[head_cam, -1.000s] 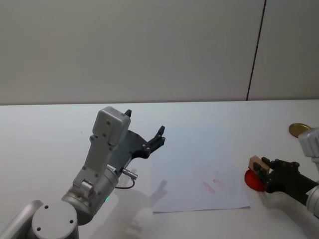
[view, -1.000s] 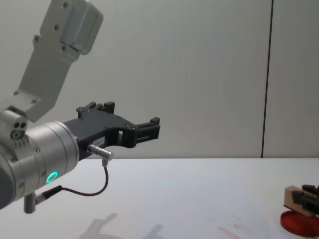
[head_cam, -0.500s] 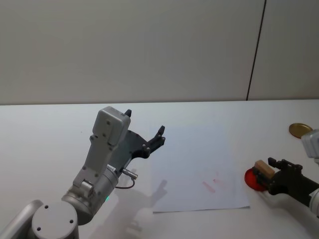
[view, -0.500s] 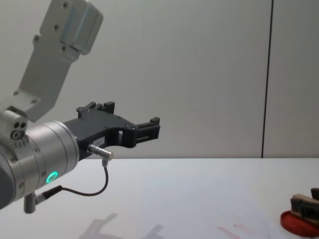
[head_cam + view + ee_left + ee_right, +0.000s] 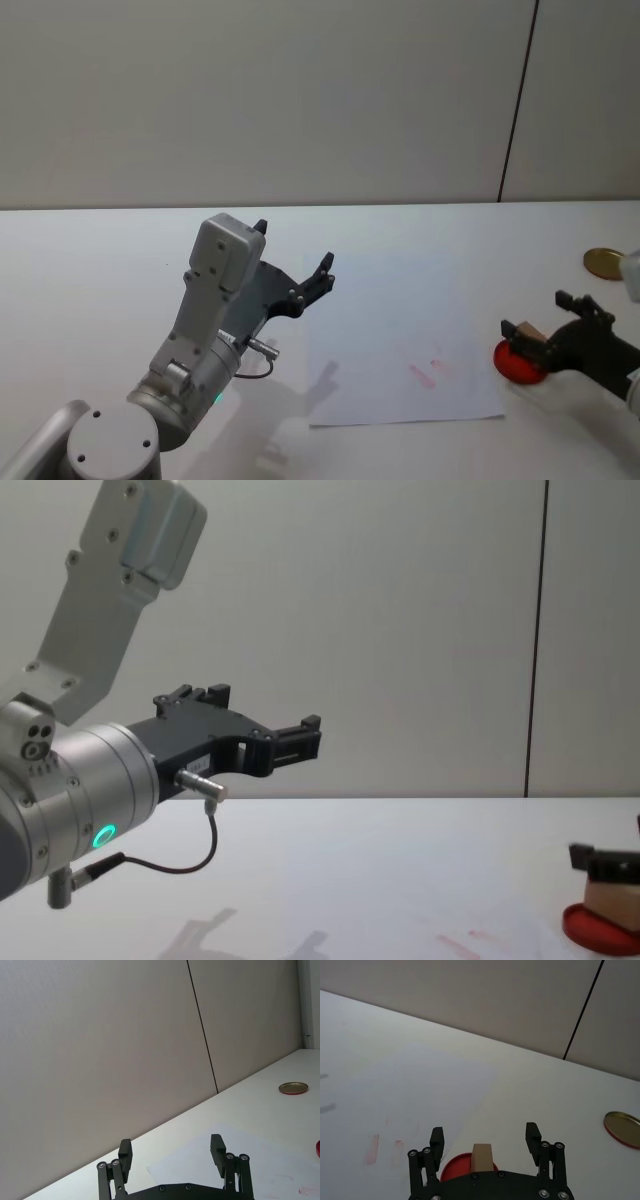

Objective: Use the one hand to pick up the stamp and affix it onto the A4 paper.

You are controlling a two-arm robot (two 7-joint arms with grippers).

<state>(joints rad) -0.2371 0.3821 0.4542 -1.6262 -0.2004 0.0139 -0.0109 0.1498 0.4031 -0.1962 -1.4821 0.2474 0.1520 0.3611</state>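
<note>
Right now I see my right gripper [image 5: 540, 338], the slim black two-finger one, low over the white tabletop [image 5: 120, 260] at the right side, its jaws spread wide with clear gaps either side of the small pale tan wooden stamp block [image 5: 528, 334]. That stamp stands upright on the flat round red ink pad [image 5: 518, 362]; in the right wrist view the block [image 5: 481, 1157] sits midway between the two black fingers [image 5: 436, 1142], touching neither, with the red pad [image 5: 456, 1170] under it. From the chest camera the stamp [image 5: 612, 894] rests on the pad [image 5: 600, 930] with a black fingertip level with its top.

The flat white A4 sheet [image 5: 400, 330] lies just left of the pad, carrying faint red smudges [image 5: 424, 372] near its front right part. A round brass-coloured lid [image 5: 604, 262] sits farther back on the right.

My left gripper [image 5: 295, 278], the larger black one with the metal plug and looping cable, hangs raised above the table beside the sheet's left edge, jaws apart and holding nothing.
</note>
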